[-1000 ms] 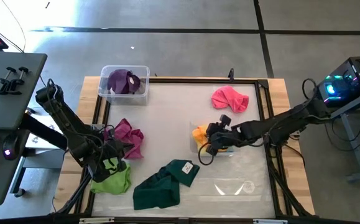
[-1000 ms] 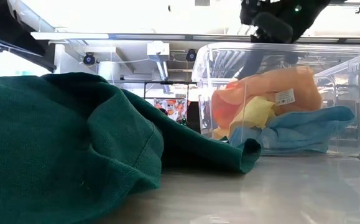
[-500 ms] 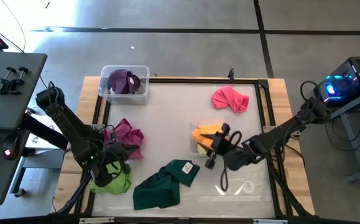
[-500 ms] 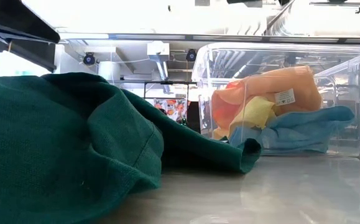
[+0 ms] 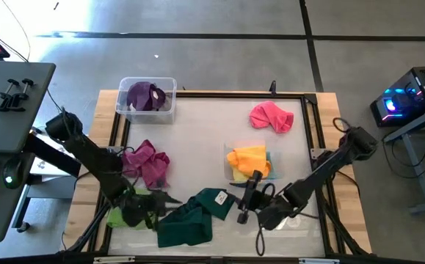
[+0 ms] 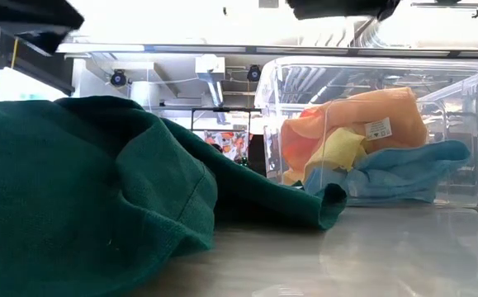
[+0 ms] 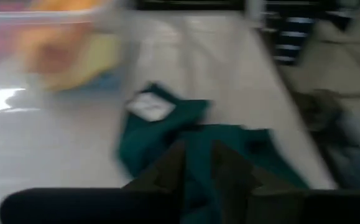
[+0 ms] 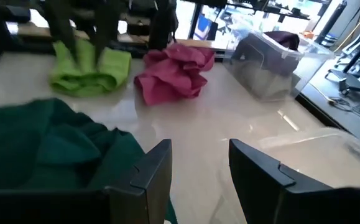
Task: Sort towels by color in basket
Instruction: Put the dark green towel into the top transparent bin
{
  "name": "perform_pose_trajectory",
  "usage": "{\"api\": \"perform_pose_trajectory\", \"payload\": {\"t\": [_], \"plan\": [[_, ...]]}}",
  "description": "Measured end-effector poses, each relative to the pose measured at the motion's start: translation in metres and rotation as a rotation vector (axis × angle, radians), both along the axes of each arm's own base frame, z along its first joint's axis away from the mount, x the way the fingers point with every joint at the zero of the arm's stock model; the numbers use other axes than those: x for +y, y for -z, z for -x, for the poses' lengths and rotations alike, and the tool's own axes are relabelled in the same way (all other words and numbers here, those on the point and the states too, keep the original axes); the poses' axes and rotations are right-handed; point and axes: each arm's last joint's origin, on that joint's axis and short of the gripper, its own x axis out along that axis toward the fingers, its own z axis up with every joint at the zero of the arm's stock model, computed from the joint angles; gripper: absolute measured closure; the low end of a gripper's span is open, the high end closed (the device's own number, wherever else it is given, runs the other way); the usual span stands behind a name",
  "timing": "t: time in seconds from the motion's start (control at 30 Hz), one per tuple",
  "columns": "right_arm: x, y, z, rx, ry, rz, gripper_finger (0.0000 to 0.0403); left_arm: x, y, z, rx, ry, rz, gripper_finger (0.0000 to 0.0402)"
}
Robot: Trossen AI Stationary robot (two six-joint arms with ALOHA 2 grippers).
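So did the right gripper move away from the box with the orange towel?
Yes. In the high view the right gripper has left the clear box holding the orange towel and now sits nearer the table's front edge, beside the dark green towel.

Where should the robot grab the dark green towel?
Probably the raised fold of the dark green towel near its white tag, coming straight down from above. The cloth lies crumpled and humped there, so the open right gripper, already beside it, could pinch a ridge.

A grey concrete floor [image 5: 219, 51] crossed by dark seams surrounds the wood-edged table [image 5: 328, 110]. A grey desk [image 5: 6, 125] stands left; what looks like lit electronics [image 5: 403, 99] glows blue right.
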Motion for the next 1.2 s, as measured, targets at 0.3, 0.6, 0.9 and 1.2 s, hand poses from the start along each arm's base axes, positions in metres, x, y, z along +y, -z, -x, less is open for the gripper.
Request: {"api": "perform_pose_trajectory", "payload": {"t": [0.3,0.6,0.9,1.2], "plan": [[-0.006,0.012,-0.011,0.025,-0.002,-0.052,0.0250,0.023,0.009,-0.045,0.011,0.205,0.022,0.0217],[-0.004,0.008,-0.014,-0.007,-0.024,-0.064,0.0250,0.040,0.059,-0.071,0.177,0.394,-0.068,0.0170],[0.000,0.008,-0.011,-0.024,-0.028,-0.113,0.0250,0.040,0.097,-0.077,0.290,0.480,-0.072,0.0217],[-0.006,0.008,-0.015,-0.024,-0.008,-0.105,0.0250,0.040,0.100,-0.077,0.304,0.468,-0.081,0.0343]]}}
